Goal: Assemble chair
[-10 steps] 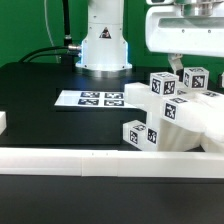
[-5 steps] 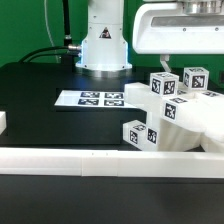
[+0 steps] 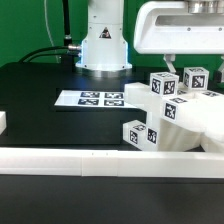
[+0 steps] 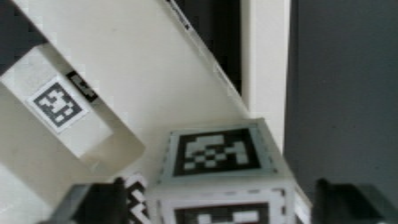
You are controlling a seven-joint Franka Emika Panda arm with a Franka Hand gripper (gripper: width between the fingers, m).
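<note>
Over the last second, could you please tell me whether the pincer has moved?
Yes. The pincer has shifted to the exterior view's left, judged against the robot base.

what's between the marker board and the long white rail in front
Bare black table lies between the marker board and rail; the exterior view shows it.

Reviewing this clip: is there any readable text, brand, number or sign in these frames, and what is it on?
No words, brands or numbers can be read in either view.
Black-and-white square tags, patterns only, no letters: on the chair parts.
The same kind of tags: on the marker board.
In the wrist view, a tag on the chair post between the gripper fingers: pattern only.
</note>
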